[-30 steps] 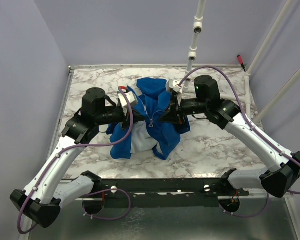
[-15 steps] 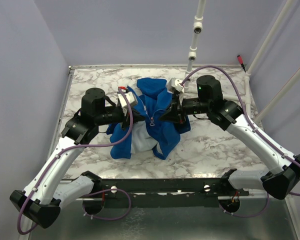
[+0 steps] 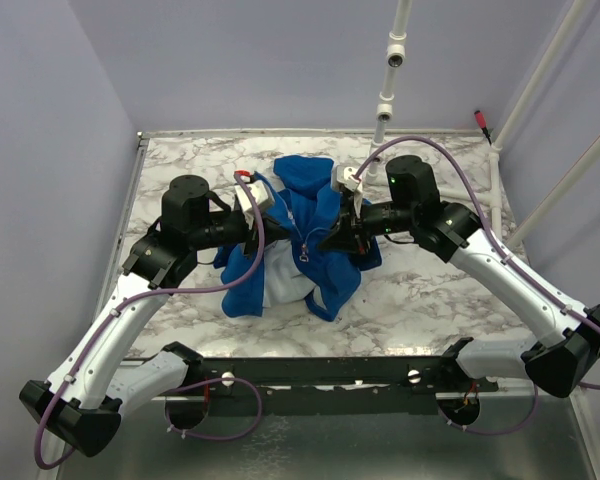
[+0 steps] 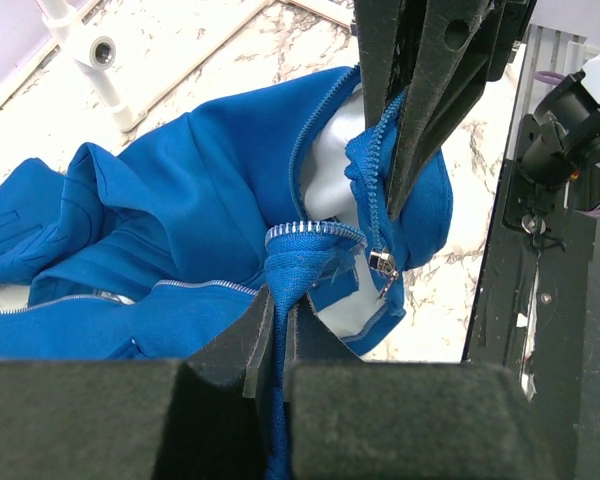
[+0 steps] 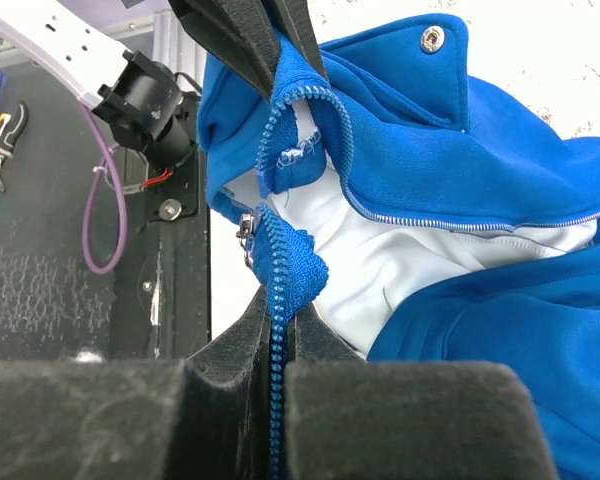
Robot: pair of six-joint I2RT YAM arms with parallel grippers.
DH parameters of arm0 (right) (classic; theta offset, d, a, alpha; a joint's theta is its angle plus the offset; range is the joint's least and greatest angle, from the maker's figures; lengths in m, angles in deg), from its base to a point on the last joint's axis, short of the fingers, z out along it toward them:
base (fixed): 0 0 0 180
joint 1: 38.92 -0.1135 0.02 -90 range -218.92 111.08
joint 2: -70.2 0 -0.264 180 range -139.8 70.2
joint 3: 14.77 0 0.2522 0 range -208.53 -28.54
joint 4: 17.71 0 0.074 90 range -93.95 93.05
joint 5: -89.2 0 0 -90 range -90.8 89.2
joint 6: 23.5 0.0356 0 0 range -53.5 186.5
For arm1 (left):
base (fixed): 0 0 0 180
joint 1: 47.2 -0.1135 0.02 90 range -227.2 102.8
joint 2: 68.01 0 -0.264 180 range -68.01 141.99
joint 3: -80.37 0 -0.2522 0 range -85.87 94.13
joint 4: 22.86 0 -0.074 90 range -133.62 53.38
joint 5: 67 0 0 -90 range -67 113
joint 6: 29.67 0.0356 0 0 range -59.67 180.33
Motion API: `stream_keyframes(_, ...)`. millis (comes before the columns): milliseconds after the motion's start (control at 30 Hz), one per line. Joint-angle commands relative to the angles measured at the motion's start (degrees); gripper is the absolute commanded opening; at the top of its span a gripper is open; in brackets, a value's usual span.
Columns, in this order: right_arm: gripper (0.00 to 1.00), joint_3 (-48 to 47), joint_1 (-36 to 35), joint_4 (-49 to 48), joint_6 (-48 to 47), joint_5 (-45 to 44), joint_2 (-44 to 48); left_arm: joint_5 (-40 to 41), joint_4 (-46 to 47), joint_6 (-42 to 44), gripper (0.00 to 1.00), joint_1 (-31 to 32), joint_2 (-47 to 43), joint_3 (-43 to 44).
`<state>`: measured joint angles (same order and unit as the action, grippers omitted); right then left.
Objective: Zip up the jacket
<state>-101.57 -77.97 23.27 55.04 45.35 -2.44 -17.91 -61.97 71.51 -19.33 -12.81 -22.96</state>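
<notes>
The royal-blue jacket (image 3: 315, 272) lies bunched in the middle of the marble table, its pale lining showing at the near side. My left gripper (image 3: 268, 222) is shut on the blue front edge by the zipper's end (image 4: 278, 318). My right gripper (image 3: 330, 238) is shut on the other zipper tape (image 5: 277, 318), its teeth running between the fingers. The two grippers face each other a short way apart. The metal zipper slider (image 4: 383, 264) hangs on the right-held tape, also seen in the right wrist view (image 5: 246, 236). The front stands open, lining (image 5: 420, 260) exposed.
A white pipe post (image 3: 385, 90) rises at the back of the table (image 3: 440, 295). A black rail (image 3: 330, 375) runs along the near edge between the arm bases. Hand tools (image 5: 0, 130) lie off the table beyond that rail.
My right gripper has shifted slightly left and nearer with the zipper tape. The left arm has hardly moved and both grips hold.
</notes>
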Motion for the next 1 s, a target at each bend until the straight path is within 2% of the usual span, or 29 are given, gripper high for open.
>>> stream_keyframes(0, 0.01, 0.03, -0.58, -0.19, -0.57, -1.33, 1.36, 0.57, 2.32, -0.46, 0.00, 0.07, -0.80, -0.20)
stream_keyframes(967, 0.01, 0.46, -0.51, -5.19, 2.05, -2.86, 2.43, 0.57, 2.26, 0.32, 0.00, 0.03, -0.71, -0.33)
